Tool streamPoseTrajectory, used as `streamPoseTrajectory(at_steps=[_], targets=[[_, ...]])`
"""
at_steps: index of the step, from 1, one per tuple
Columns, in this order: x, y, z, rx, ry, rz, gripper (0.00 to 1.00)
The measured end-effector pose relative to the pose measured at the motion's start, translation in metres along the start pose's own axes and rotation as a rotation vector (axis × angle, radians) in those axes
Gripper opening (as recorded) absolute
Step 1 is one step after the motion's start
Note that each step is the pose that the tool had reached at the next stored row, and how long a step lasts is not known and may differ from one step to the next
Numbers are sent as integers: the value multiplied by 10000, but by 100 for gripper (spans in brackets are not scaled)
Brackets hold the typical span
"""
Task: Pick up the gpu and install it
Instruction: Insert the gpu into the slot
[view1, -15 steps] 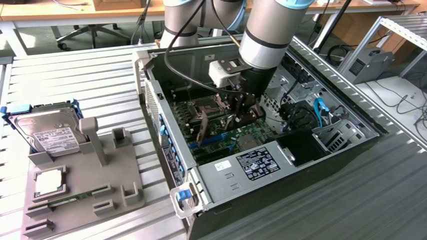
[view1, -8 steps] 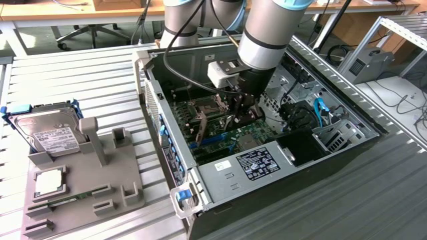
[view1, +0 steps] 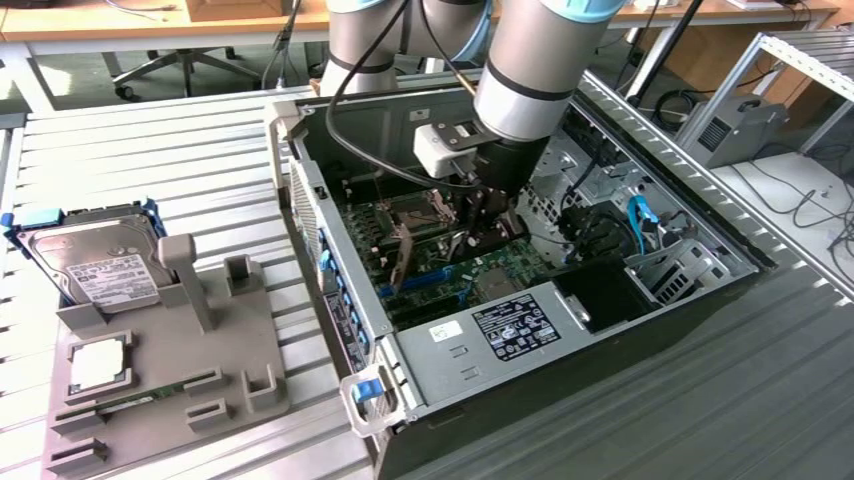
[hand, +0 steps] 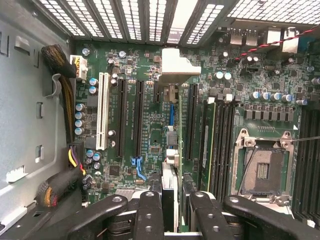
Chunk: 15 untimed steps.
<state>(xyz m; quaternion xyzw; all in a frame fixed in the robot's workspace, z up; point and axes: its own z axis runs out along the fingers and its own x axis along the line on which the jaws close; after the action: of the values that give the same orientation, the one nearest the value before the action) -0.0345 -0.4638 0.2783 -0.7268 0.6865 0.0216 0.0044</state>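
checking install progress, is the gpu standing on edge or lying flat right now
On edge. In the wrist view the gpu runs as a thin upright card from the jaws down toward the motherboard slots, its bracket end near the case's rear grille.

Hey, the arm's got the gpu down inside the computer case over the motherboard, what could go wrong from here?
1. The gpu, held edge-on in the claw, hangs among long black slots; a slight offset could press it onto the board beside its slot.
2. Its silver bracket sits close to the rear grille and might catch there.
3. The green memory stick stands close beside the card and could get knocked.
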Motion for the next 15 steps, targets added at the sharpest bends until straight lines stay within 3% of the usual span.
streamPoseTrajectory(at_steps=[15], targets=[[0, 19, 20, 0, 0, 0, 26]])
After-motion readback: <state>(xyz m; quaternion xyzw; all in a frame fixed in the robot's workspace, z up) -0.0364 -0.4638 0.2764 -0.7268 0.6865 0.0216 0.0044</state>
